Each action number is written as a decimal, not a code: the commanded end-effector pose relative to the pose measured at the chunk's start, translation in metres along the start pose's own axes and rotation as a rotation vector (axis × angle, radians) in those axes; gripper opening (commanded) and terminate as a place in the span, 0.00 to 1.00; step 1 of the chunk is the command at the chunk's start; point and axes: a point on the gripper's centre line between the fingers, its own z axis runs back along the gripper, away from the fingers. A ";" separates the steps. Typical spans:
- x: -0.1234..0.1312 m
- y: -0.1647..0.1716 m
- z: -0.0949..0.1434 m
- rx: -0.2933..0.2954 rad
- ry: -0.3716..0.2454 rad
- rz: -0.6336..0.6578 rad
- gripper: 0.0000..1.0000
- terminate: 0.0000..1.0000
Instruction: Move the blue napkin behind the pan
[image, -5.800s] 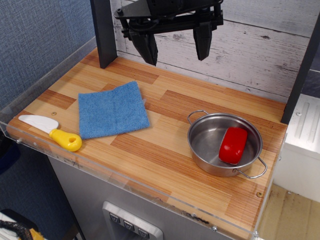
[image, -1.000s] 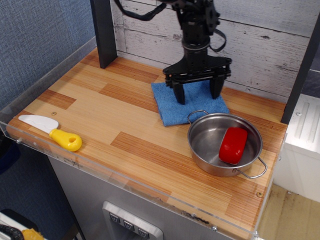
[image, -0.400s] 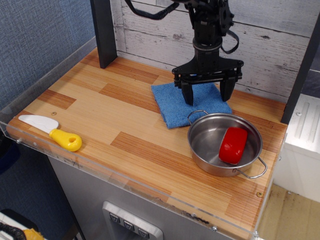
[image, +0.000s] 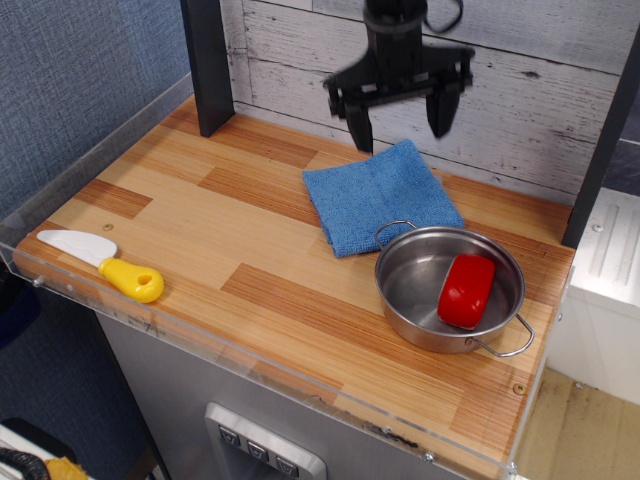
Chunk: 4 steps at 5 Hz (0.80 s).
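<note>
the arm comes down from the top of the view, its wrist vertical and the gripper (image: 400, 112) pointing straight down in front of the plank wall. its two fingers (image: 361, 122) are spread wide apart and hold nothing; the picture is slightly blurred around them.

there is one blue napkin (image: 381, 196), one pan (image: 449, 289), one red block (image: 466, 291) and one toy knife (image: 102, 263) with a white blade and yellow handle.

the blue napkin lies flat on the table (image: 250, 260) directly below the gripper, clear of both fingers, its far edge under their tips. its near corner reaches the pan's rear loop handle. the pan sits below and to the right of the gripper, with the red block inside it. the knife lies far off to the gripper's lower left, near the table's front edge.
</note>
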 end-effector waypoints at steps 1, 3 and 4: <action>0.009 0.008 0.090 -0.088 -0.107 0.113 1.00 0.00; 0.003 0.010 0.105 -0.083 -0.120 0.141 1.00 0.00; 0.003 0.010 0.105 -0.083 -0.120 0.141 1.00 0.00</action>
